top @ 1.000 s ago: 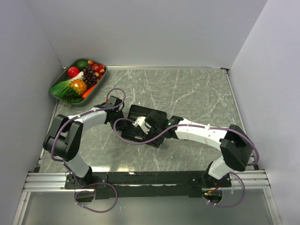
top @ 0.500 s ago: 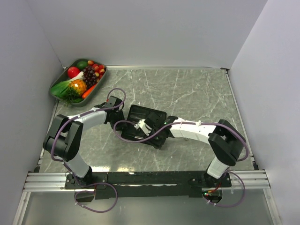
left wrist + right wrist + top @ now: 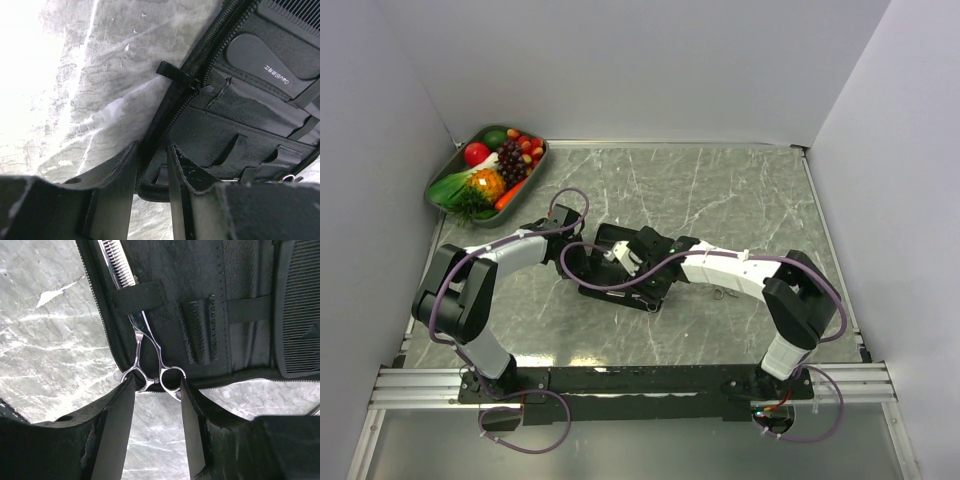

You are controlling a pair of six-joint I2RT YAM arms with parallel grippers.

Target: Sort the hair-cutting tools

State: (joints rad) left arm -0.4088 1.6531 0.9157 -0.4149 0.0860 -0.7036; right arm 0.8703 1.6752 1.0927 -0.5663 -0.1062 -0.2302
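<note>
Black pouch (image 3: 610,288) mid-table, unzipped, lying open. Inside: elastic loops, flat pockets, small white logo (image 3: 276,75) on a comb's handle. Zip pull (image 3: 175,75) sticking out over the marble. Grey veined marble table (image 3: 740,190). Metal tray (image 3: 430,188) at far left corner, against the wall: red apple (image 3: 477,153), dark grapes (image 3: 510,160), carrot (image 3: 508,196), greens (image 3: 450,188). Plain grey walls (image 3: 650,60). Aluminium rail (image 3: 410,385) along near edge.

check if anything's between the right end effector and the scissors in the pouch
Nothing visible stands between them: the silver metal scissors with ring handles sit with their rings right between the fingers of the right end effector. A black elastic strap crosses the blades further in, inside the black fabric zip pouch.
</note>
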